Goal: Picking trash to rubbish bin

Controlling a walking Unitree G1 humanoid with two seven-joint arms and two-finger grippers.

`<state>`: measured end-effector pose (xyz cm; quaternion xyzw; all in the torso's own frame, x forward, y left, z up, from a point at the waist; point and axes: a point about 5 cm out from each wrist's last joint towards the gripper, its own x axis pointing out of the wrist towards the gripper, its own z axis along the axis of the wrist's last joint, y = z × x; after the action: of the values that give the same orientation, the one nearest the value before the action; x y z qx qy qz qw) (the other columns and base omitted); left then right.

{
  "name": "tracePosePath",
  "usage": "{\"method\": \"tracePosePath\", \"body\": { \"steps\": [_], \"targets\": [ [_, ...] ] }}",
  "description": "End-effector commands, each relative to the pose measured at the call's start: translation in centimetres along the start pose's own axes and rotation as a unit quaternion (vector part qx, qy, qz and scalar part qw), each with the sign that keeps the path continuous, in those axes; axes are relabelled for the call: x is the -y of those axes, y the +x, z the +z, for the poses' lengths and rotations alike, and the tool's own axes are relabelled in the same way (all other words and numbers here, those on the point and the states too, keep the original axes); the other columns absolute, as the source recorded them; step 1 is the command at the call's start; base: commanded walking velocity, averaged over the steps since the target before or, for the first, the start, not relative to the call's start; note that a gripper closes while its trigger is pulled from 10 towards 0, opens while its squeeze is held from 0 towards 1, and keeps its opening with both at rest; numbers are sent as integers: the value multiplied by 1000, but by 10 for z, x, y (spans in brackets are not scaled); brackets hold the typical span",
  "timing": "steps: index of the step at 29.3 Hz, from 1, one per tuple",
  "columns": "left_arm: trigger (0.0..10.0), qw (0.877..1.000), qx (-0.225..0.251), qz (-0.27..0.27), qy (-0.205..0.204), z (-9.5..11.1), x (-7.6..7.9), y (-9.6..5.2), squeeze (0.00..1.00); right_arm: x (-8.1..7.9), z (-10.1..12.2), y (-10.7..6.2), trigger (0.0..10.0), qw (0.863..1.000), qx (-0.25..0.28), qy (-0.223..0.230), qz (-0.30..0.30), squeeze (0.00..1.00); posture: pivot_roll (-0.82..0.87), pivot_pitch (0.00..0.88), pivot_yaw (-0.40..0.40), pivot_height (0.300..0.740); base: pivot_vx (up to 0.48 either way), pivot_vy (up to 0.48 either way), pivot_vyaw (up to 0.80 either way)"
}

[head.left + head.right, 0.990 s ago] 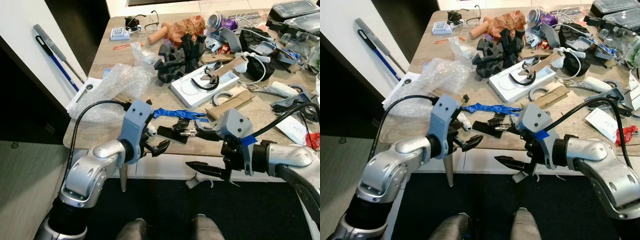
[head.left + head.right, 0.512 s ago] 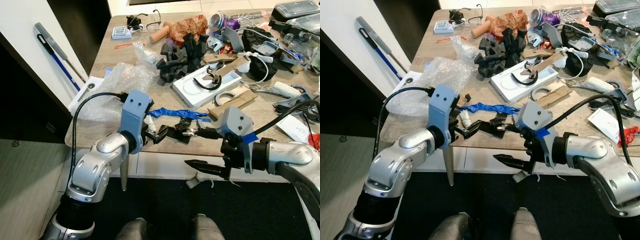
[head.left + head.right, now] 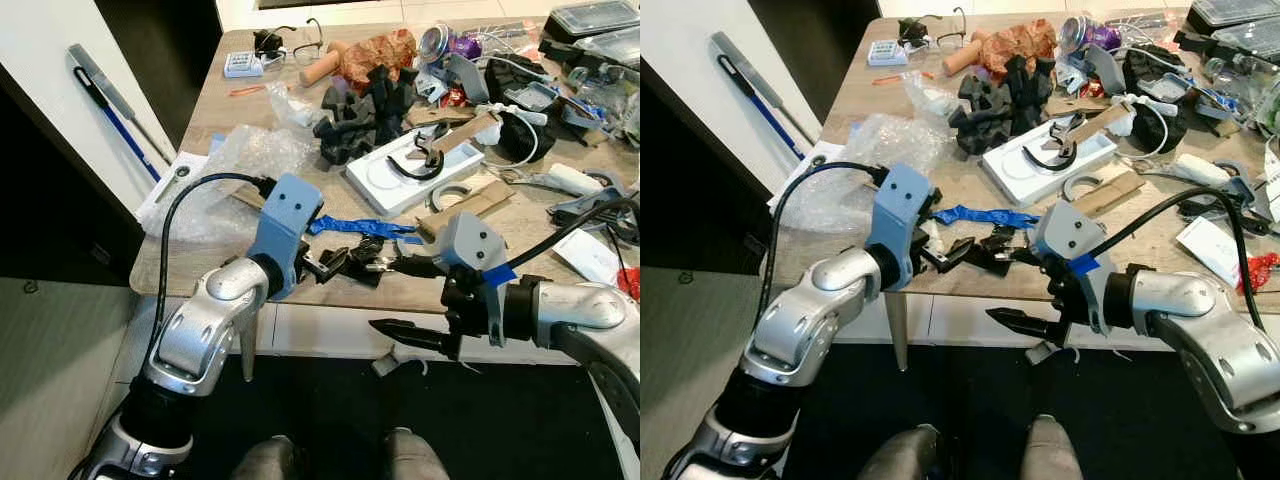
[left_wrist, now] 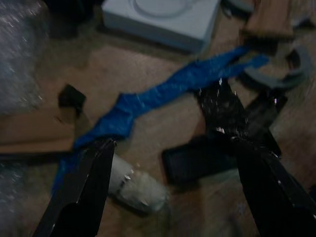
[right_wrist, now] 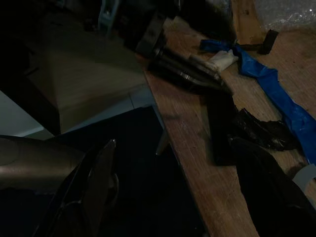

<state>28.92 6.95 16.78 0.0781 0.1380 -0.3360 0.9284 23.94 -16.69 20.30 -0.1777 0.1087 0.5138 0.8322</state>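
A strip of blue tape (image 3: 360, 227) lies near the wooden table's (image 3: 210, 262) front edge. Crumpled black plastic (image 3: 366, 250) and a flat black piece (image 4: 197, 160) sit just in front of it. A small white wad (image 4: 136, 185) lies beside them. My left gripper (image 3: 325, 263) hovers open over this spot, with the wad and the black piece between its fingers (image 4: 84, 192). My right gripper (image 3: 402, 298) is open at the table edge to the right of the scraps. One of its fingers is level with the tabletop and the other hangs below the edge. It holds nothing.
Bubble wrap (image 3: 235, 165) covers the table's left part. Behind the scraps are black foam (image 3: 365, 105), a white tray (image 3: 420, 165), cardboard (image 3: 470, 205), cables and other clutter. A blue-handled tool (image 3: 110, 110) leans on the left wall. My feet (image 3: 270, 460) stand on dark floor.
My left gripper has shifted slightly forward and risen a little, from just beside the black scraps to over them and the white wad. The right gripper has stayed put.
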Motion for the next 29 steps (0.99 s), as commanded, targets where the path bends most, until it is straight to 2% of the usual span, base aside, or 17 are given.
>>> {"method": "tracePosePath", "body": {
  "steps": [1, 6, 7, 13, 21, 22, 29],
  "targets": [
    [10000, 999, -38, 5, -5, -13, 2, 2, 0, -3, 2, 2, 10000, 1000, 4, -5, 9, 0, -115, 170, 129, 740, 0, 0, 0],
    [10000, 998, -64, 14, -14, -17, 5, 5, 0, -4, 2, 2, 10000, 1000, 4, -5, 10, 0, -116, 163, 129, 740, 0, 0, 0],
    [10000, 996, -85, 13, -19, -18, 8, 7, 0, -4, 2, 2, 10000, 1000, 4, -5, 10, 0, -116, 161, 128, 740, 0, 0, 0],
    [10000, 994, -102, 13, -47, -17, 13, 11, 0, -4, 2, 2, 10000, 1000, 5, -6, 10, 0, -118, 159, 129, 740, 0, 0, 0],
    [10000, 987, -134, 68, -48, -19, 7, 15, 0, -5, 3, 2, 10000, 1000, 7, -6, 10, 0, -120, 168, 135, 740, 0, 0, 0],
    [10000, 984, -150, 89, -47, -21, 4, 16, 0, -5, 4, 2, 10000, 1000, 7, -7, 9, 0, -120, 170, 136, 740, 0, 0, 0],
    [10000, 979, -168, 112, -24, -24, 4, 19, 0, -5, 4, 0, 10000, 1000, 7, -8, 7, 0, -123, 173, 140, 740, 0, 0, 0]
  ]
}}
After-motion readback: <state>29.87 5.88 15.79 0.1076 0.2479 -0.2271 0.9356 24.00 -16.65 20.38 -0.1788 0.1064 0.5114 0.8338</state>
